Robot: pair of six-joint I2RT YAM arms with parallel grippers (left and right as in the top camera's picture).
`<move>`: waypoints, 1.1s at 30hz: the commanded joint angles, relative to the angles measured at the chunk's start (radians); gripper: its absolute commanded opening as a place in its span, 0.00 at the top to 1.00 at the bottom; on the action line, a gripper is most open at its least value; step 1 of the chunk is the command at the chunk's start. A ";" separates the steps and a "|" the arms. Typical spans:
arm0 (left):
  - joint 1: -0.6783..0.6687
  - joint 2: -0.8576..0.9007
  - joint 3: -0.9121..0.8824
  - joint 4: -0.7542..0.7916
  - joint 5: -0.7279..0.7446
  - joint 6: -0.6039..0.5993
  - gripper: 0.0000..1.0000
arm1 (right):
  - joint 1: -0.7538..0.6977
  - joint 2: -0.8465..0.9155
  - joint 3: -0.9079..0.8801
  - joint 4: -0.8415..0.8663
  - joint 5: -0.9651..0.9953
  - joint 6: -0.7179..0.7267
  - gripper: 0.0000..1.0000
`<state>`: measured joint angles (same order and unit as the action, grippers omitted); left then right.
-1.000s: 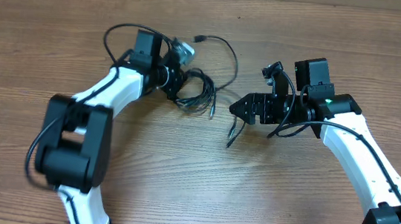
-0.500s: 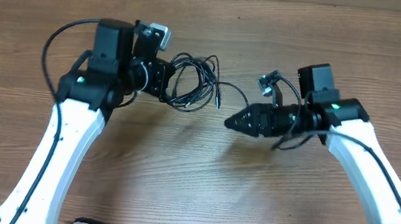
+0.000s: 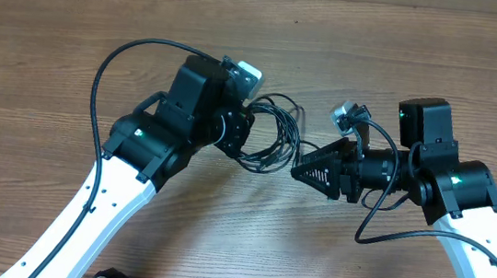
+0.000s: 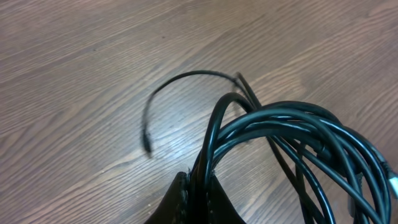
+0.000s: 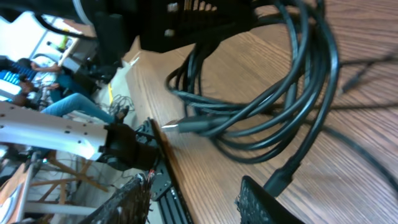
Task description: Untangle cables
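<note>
Cables, one black coiled bundle, pinched tight in left tool over wooden worktop, likely to anchor loops. Right tool, jaws partly spread and gripping nothing, aimed at bundle's edge near loose plug, probably to draw one strand free.

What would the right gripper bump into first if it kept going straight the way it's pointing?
Most likely the cables, the looped black bundle held by the left gripper. They hang straight ahead of the right gripper, whose fingers stand apart. Depth is unclear, so it might only brush the lowest loops.
</note>
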<state>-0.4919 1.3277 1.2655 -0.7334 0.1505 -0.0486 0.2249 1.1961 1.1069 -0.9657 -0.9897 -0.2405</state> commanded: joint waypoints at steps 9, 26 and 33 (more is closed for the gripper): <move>0.029 -0.030 0.020 0.059 -0.027 0.034 0.96 | 0.004 -0.004 0.012 0.040 0.028 -0.023 0.50; 0.047 -0.024 0.020 0.275 -0.080 0.226 0.96 | 0.004 0.006 0.012 0.158 -0.169 -0.040 0.59; 0.047 -0.023 0.020 0.145 -0.356 -0.940 0.96 | 0.005 0.006 0.012 0.258 -0.253 0.259 0.48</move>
<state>-0.4496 1.3277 1.2659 -0.5304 -0.0765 -0.2977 0.2253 1.2026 1.1069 -0.7345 -1.1828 -0.1513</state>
